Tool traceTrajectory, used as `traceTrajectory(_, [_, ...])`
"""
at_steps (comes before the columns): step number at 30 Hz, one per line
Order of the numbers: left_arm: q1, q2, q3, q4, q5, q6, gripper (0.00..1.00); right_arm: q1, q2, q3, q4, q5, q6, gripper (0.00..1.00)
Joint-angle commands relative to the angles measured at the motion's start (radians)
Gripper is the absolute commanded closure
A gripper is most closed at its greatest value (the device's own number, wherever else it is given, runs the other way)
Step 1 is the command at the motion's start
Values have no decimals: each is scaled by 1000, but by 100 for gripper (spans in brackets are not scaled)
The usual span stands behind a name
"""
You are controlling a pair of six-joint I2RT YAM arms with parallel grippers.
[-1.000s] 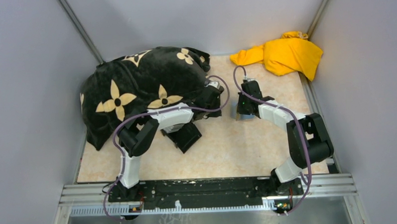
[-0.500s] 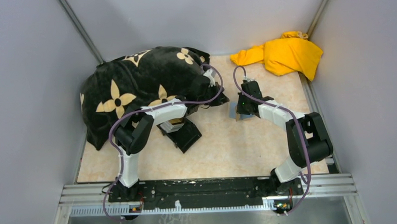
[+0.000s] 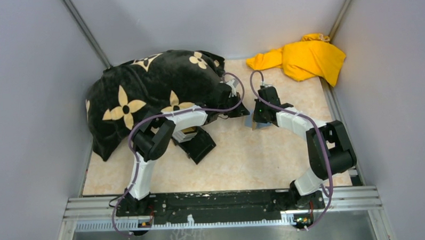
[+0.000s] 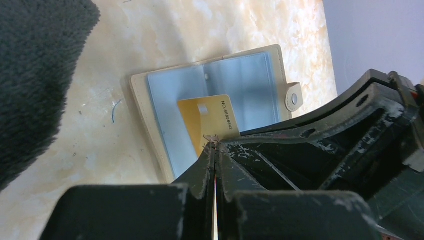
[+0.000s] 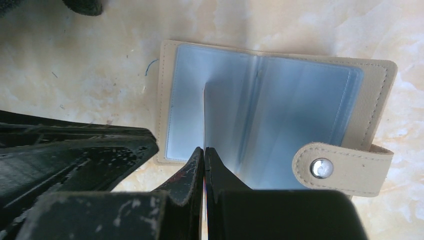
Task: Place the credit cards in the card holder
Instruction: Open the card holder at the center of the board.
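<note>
The tan card holder (image 3: 255, 124) lies open on the table, its bluish plastic sleeves up, and shows in the left wrist view (image 4: 165, 100) and the right wrist view (image 5: 310, 100). The gold card (image 4: 205, 117) stands on edge over it. My left gripper (image 4: 215, 141) is shut, its tips at the card's near end; it sits close beside the right gripper in the top view (image 3: 246, 113). My right gripper (image 5: 205, 148) is shut on the gold card; in the top view (image 3: 259, 117) it hangs over the holder. I cannot make out the light blue card.
A black blanket with tan flowers (image 3: 150, 90) is heaped at the back left, its edge near the holder (image 4: 35, 75). A yellow cloth (image 3: 304, 58) lies at the back right. A black box (image 3: 198, 146) sits under my left forearm. Grey walls close in on both sides.
My left gripper has moved right and farther back, off the blanket's edge and up against the card holder beside the right gripper. The right arm has not moved.
</note>
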Motion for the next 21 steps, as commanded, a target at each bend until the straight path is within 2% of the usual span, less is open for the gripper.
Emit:
traceTrajectory(1, [-16,43,50,-33,3,-1,100,10,4,-22,-17,-23,10,100])
traceTrajectory(21, [-40,138,98,-176,-118,-3,100,-14,-30,-28,-2,-63,20,100])
